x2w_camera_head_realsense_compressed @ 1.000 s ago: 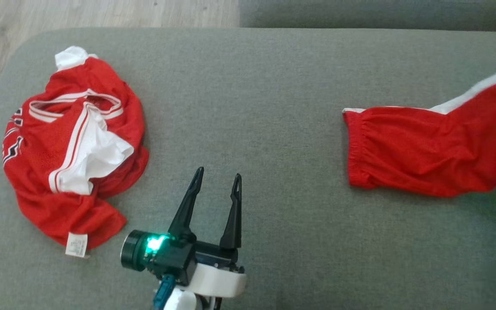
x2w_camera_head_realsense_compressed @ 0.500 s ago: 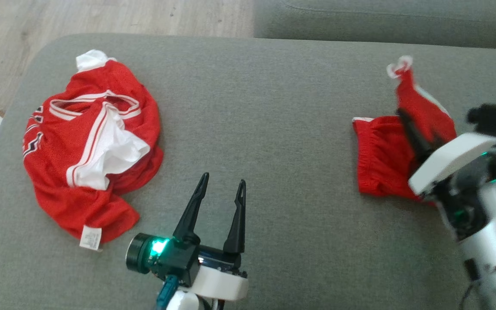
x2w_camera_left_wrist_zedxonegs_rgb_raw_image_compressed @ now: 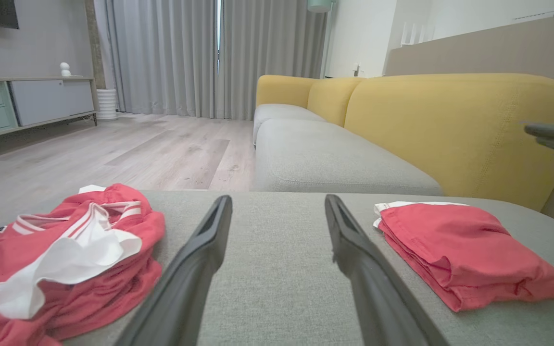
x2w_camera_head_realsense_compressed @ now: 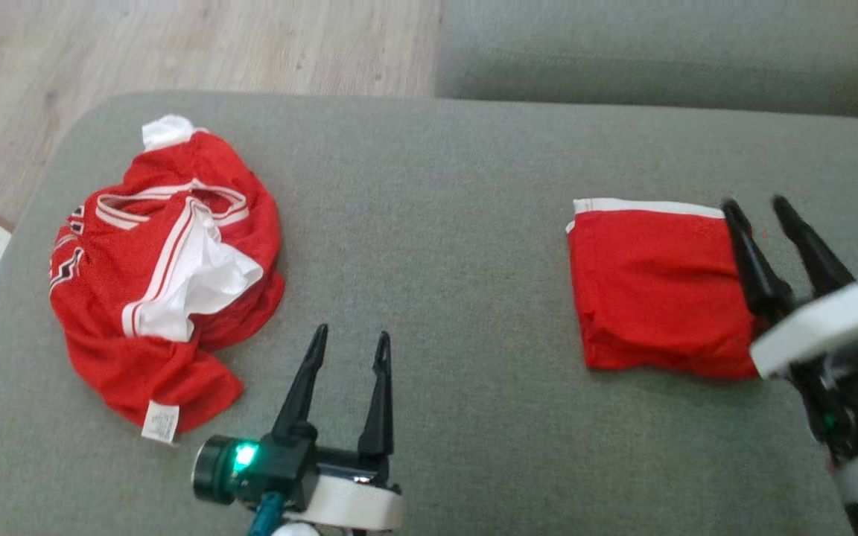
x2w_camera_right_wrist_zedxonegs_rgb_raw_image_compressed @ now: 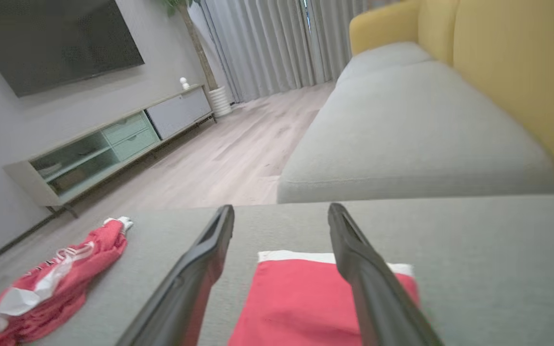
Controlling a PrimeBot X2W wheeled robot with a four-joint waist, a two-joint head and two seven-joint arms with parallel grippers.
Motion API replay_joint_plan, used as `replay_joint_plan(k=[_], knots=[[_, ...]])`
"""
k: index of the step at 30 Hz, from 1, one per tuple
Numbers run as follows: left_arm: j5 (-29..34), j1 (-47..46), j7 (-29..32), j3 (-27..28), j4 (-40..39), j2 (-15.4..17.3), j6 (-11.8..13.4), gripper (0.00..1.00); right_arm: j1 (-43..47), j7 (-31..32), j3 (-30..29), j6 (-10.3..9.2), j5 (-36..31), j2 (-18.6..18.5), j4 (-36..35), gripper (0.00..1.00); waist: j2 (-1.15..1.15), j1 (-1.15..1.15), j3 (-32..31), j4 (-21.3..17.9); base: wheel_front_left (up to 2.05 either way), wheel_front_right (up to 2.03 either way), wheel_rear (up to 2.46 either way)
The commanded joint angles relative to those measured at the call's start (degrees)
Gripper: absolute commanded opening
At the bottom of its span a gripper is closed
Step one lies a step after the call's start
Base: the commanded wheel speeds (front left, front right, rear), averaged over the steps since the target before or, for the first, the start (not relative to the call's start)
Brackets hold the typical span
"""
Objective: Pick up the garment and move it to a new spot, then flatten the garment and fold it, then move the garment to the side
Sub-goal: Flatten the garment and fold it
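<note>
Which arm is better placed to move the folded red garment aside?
Right. The right gripper, open, sits at the edge of the folded red garment; the left gripper is apart, over bare cushion.

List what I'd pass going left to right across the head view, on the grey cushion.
crumpled red jersey → left claw, open over bare cushion → folded red garment → right claw, open at that garment's right edge

The head camera looks down on the grey cushion (x2w_camera_head_realsense_compressed: 436,223); both wrist cameras skim low across it, sharing the garment (x2w_camera_head_realsense_compressed: 652,290).
</note>
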Motion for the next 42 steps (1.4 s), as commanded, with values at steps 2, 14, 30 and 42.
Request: replay_joint_plan(k=[2, 14, 30, 42], knots=[[0.3, 0.1, -0.4, 3.4, -2.1, 0.1, 0.4, 1.00, 2.9, -4.3, -0.2, -0.05, -3.5, -1.9, -2.5, 1.00, 0.00, 0.00, -2.7, -0.9, 0.00, 0.00, 0.00], [0.7, 8.2, -0.4, 8.2, -2.0, 1.5, -0.5, 1.00, 17.8, -17.6, -2.9, -0.05, -19.4, 1.8, 1.9, 1.00, 0.00, 0.00, -8.0, -2.8, 0.00, 0.00, 0.00], [2.5, 11.5, -0.4, 12.8, -1.9, 1.2, -1.9, 1.00, 23.2, -17.8, -7.0, -0.05, -24.6, 8.8, -1.0, 1.00, 0.00, 0.00, -8.7, -3.8, 0.00, 0.00, 0.00], [3.4, 11.3, -0.4, 14.2, -1.1, 0.6, -2.8, 1.00, 22.9, -17.8, -7.4, -0.05, -24.9, 8.9, -0.7, 1.00, 0.00, 0.00, -8.7, -4.1, 0.00, 0.00, 0.00]])
